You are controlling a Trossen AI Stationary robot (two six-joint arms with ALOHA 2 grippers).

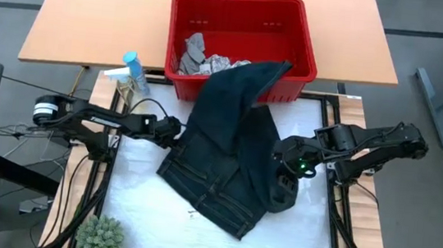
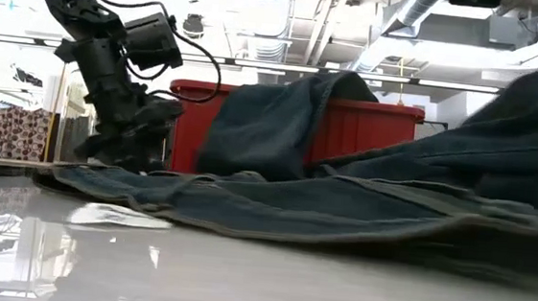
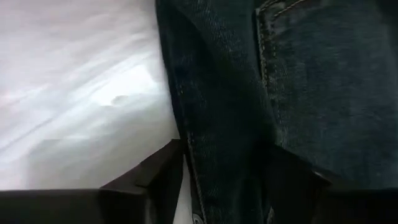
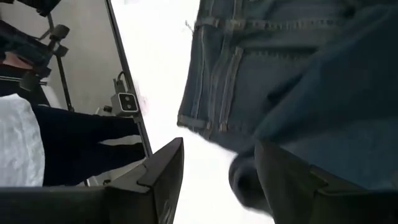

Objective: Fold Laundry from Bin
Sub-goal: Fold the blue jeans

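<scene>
The dark navy trousers (image 1: 227, 149) lie on the white table top. One leg is draped over the front rim (image 1: 247, 75) of the red bin (image 1: 300, 41). Inside the bin are a grey cloth (image 1: 192, 48) and a white leaf-print cloth (image 1: 224, 62). My left gripper (image 1: 175, 131) is low at the trousers' left edge, open. One finger (image 3: 158, 180) is over bare table and the other (image 3: 292, 183) over the denim. My right gripper (image 1: 285, 188) stands open at the trousers' right side, where the cloth (image 2: 532, 113) rises off the table. My left gripper straddles the trousers' left seam edge (image 3: 193, 174), slanting down from the table's left; I cannot tell whether it touches the cloth. My right gripper has a rounded fold of denim (image 4: 245, 180) lying against one finger (image 4: 292, 186). White table shows between that fold and the other finger (image 4: 165, 177). The fold is raised off the table.
A blue-capped spray bottle (image 1: 132, 69) stands left of the bin. A small green plant (image 1: 101, 237) sits at the near left corner. A wooden table (image 1: 93, 11) lies beyond. Black frame rails (image 1: 337, 202) run along the white top's sides.
</scene>
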